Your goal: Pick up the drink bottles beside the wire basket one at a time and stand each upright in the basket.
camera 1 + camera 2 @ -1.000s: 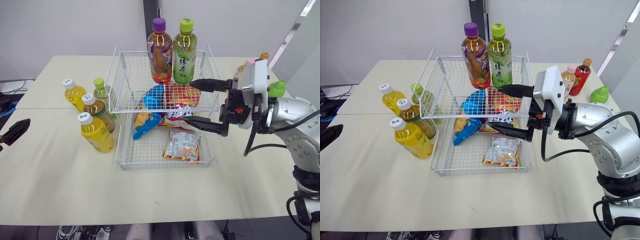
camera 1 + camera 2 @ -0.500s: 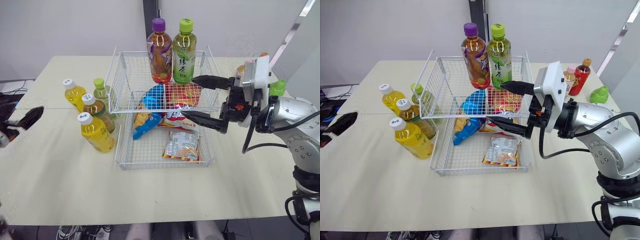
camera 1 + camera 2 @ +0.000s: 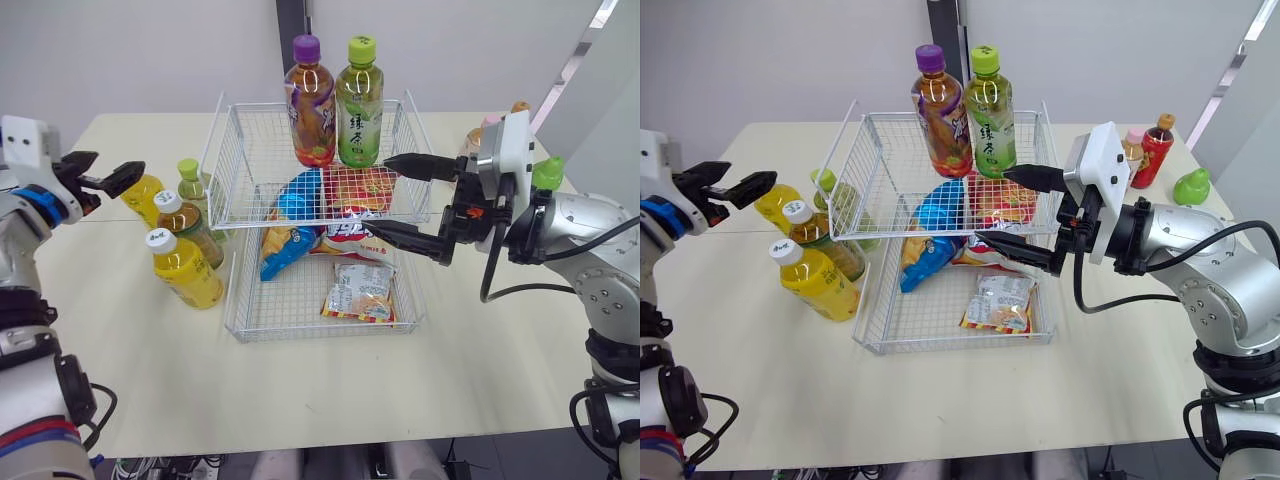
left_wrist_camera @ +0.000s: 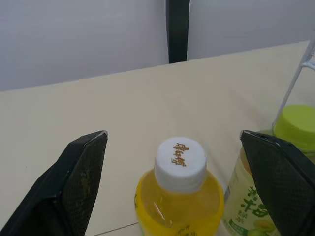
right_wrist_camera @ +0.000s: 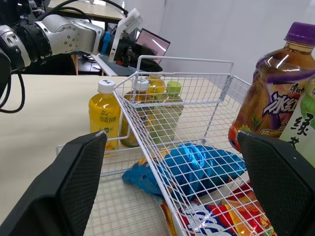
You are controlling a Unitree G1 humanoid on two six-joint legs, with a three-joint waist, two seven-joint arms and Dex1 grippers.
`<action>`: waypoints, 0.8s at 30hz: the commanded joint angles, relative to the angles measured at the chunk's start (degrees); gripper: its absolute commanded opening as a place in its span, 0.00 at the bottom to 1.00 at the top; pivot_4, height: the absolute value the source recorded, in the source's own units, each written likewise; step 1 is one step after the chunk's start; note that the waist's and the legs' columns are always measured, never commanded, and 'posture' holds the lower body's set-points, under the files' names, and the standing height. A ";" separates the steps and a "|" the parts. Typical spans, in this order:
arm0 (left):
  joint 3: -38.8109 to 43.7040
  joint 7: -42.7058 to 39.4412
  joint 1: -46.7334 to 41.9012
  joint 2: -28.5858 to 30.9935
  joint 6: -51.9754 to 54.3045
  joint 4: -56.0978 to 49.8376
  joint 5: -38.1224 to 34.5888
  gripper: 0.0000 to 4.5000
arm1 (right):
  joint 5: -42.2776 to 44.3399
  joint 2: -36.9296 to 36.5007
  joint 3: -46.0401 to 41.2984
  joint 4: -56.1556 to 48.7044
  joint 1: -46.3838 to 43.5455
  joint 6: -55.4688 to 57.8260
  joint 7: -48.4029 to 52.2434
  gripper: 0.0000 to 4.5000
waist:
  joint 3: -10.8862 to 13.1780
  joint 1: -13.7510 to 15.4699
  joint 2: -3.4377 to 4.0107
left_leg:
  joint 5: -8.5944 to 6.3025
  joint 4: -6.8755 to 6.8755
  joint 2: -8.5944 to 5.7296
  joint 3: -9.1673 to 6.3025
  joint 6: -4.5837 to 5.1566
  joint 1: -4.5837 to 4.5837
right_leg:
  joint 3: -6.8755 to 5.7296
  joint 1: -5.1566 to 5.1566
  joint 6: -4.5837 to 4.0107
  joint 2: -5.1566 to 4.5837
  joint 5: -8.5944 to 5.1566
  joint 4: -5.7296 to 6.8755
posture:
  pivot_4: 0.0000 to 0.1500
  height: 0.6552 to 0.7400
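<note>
Up from the lower left edge, the left gripper [image 3: 112, 168] has risen to the upper left of the head view. It now hangs just left of the far yellow bottle [image 4: 179, 194]. Its fingers are spread wide and hold nothing. In the left wrist view that bottle's white cap sits between the two fingers, ahead of them and clear of both. The lime-cap bottle [image 3: 190, 186] stands just beside it, toward the basket [image 3: 300, 338].

Four bottles stand upright on the table [image 3: 300, 400] left of the basket, none in a grip. These are the far yellow bottle, the lime-cap bottle, the amber bottle [image 3: 186, 228] and the near yellow bottle [image 3: 186, 274]. The amber and lime-cap bottles stand close against the basket's left wall. The near yellow bottle is lowest in the frame and leans slightly.

The right gripper [image 3: 376, 194] has kept its place at the basket's right side, centre right of the frame. Its fingers are apart and empty. One finger lies level with the upper tier's rim, the other reaches over the lower tier. It is well apart from the four bottles on the left.

Two bottles already stand upright at the back of the upper tier, touching each other: the purple-cap bottle [image 3: 308, 105] and the green tea bottle [image 3: 358, 105]. The lower tier holds a blue bag [image 3: 285, 238], a red bag [image 3: 355, 198] and a small packet [image 3: 358, 292].

Beyond the right arm, at the table's far right, stand a pink-cap bottle [image 3: 1132, 150] and a red bottle [image 3: 1153, 148], with a green object [image 3: 1190, 187] beside them.
</note>
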 commanded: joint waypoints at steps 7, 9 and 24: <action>-3.43 1.48 -8.31 -0.39 -7.14 12.38 3.23 0.96 | 0.42 0.28 -0.92 -0.42 -1.90 -0.15 0.46 1.00 | 0.00 0.04 0.00 | 0.00 0.01 0.00 -0.01 0.00 -0.01 | -0.01 0.00 0.00 0.00 0.00 0.00 | 1.00 1.00; -3.90 1.19 -9.12 -0.53 -7.89 13.86 3.50 0.87 | 0.39 0.35 -0.90 -0.39 -1.94 -0.16 0.52 1.00 | 0.00 0.04 0.00 | 0.00 0.01 -0.01 -0.01 0.00 -0.01 | 0.00 0.00 0.00 0.00 0.00 0.00 | 1.00 1.00; -3.21 -2.43 -10.32 1.81 -8.30 14.19 2.67 0.30 | 0.92 0.36 -1.69 -1.15 -1.83 0.55 0.14 1.00 | 0.00 -0.04 -0.01 | 0.00 0.01 0.01 -0.03 0.00 -0.02 | -0.01 0.00 0.00 0.02 0.00 0.00 | 1.00 1.00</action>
